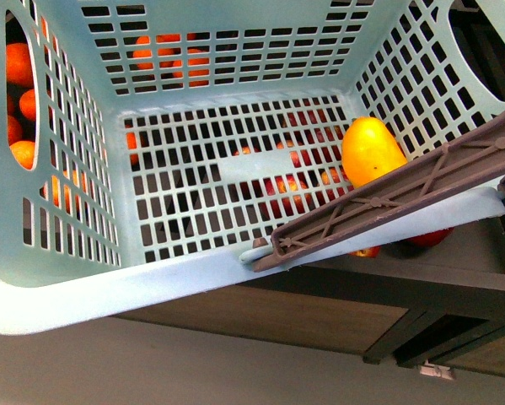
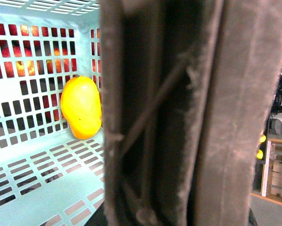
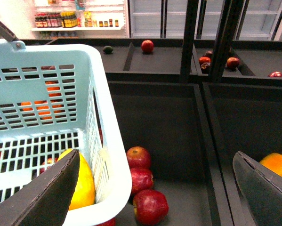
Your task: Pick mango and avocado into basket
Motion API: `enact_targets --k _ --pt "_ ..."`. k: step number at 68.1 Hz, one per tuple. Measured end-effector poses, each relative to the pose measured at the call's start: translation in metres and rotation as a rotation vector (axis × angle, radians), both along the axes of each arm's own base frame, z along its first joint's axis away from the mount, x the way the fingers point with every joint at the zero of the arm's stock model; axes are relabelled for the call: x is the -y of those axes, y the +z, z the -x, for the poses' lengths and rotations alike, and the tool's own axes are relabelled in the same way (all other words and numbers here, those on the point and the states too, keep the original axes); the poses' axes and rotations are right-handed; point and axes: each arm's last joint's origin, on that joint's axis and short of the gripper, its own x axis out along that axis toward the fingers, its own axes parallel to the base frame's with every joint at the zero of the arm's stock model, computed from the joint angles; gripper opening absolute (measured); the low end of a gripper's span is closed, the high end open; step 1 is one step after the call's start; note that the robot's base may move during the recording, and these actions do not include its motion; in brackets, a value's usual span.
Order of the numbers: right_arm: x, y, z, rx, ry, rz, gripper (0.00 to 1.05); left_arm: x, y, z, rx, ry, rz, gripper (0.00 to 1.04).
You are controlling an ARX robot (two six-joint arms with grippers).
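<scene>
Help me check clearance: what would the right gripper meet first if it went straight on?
Likely the red apples in the dark bin beside the basket; the right gripper is open, nothing between its jaws. Depth is unclear.

The basket [image 1: 193, 270] was smooth moulded plastic with a soft, half-matt sheen. Its handle [image 1: 404, 198] was duller plastic, ribbed, and in the left wrist view its edges looked rough and fuzzy. The mango [image 1: 370, 150] had smooth, glossy skin that caught a highlight. The apples [image 3: 139, 157] were waxy and shiny. The oranges [image 1: 20, 63] looked less shiny, their texture too blurred to tell. The bin [image 3: 169, 117] holding the apples was dark and matt. The right gripper [image 3: 156, 157] had fingers [image 3: 46, 197] with a matt, faintly grainy dark surface.
</scene>
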Motion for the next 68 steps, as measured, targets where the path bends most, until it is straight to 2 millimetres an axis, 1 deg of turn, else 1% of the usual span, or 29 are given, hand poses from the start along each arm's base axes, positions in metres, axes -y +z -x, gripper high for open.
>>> enact_targets --k 4,23,51,68 --pt "0.0 0.0 0.0 0.0 0.0 0.0 0.96 0.0 0.0 0.0 0.0 0.0 0.0 0.14" --pt "0.0003 -0.0003 0.0001 0.0 -0.003 0.0 0.96 0.0046 0.0001 0.0039 -0.011 -0.03 0.013 0.14" --pt "0.0003 -0.0016 0.0006 -0.003 -0.002 0.0 0.96 -0.0001 -0.0003 -0.0004 0.009 0.01 -0.011 0.14" --pt "0.0003 -0.0012 0.0008 0.0 -0.002 0.0 0.96 0.0007 -0.0003 0.0003 -0.003 -0.008 0.003 0.14"
